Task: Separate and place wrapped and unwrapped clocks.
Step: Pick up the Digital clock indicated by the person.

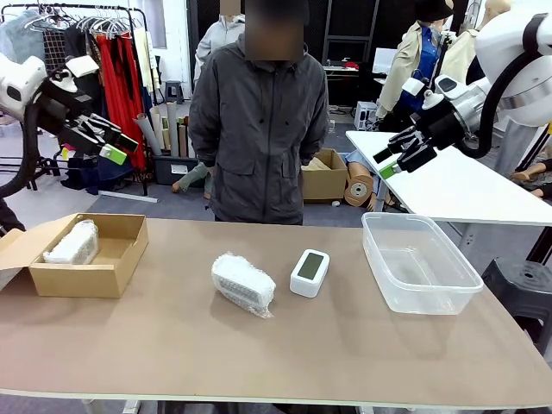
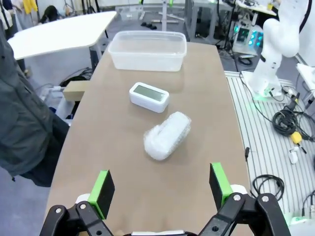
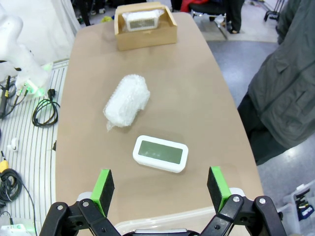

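A bubble-wrapped clock (image 1: 243, 284) (image 2: 167, 135) (image 3: 127, 101) lies on the brown table near its middle. Just right of it sits the bare white clock (image 1: 310, 272) (image 2: 149, 96) (image 3: 160, 153) with a grey-green screen. Another wrapped clock (image 1: 72, 243) (image 3: 142, 20) rests inside the cardboard box (image 1: 110, 272) (image 3: 145, 38) at the table's left. My left gripper (image 1: 108, 142) (image 2: 161, 184) hangs open high above the left side. High over the right side, my right gripper (image 1: 398, 156) (image 3: 161, 185) is open too. Nothing is between either pair of fingers.
A clear plastic tub (image 1: 460, 285) (image 2: 146, 59) stands at the table's right. A person in a grey jacket (image 1: 259, 129) stands at the far edge, hands out of sight. A white table (image 1: 457, 185) lies behind on the right.
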You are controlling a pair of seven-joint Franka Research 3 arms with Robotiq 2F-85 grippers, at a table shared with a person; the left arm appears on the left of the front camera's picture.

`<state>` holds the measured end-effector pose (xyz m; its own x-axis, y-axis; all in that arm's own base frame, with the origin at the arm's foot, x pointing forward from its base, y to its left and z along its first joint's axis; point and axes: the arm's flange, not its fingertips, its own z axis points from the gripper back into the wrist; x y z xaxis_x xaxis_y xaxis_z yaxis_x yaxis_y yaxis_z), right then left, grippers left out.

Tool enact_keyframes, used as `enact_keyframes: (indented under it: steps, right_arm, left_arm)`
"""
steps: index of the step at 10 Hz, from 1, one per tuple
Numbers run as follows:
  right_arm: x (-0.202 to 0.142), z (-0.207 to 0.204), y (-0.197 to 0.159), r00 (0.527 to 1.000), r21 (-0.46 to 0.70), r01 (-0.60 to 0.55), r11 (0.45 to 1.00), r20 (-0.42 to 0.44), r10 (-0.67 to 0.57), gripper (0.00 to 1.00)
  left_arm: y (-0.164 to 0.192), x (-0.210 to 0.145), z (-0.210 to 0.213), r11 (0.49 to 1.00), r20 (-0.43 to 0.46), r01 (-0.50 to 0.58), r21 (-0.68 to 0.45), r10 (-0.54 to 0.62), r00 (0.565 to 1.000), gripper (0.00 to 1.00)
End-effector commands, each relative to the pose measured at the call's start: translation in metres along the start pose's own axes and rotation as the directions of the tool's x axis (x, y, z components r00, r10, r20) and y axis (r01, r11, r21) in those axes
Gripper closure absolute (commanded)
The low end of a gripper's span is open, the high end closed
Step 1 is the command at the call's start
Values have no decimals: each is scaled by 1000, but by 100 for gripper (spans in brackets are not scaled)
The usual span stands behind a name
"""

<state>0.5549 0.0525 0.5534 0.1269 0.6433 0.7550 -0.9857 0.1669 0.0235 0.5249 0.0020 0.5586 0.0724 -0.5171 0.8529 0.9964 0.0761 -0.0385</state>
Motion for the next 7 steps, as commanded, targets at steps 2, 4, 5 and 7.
enact_keyframes:
  steps: [2,4,5,7]
  right_arm:
    - [2,1,0,1000,-5,-4,1000,0,4,0]
    - [2,1,0,1000,-5,-4,1000,0,4,0]
    - [2,1,0,1000,-5,-4,1000,0,4,0]
    - [2,1,0,1000,-5,-4,1000,0,4,0]
  left_arm:
    - [3,0,-2,999,-25,-40,-17,40,999,0]
    - [6,-9,-5,996,-88,43,76,-36,995,0]
    - [12,-11,-6,994,-96,55,96,-46,994,0]
    - [16,-16,-12,987,-126,117,112,-102,987,0]
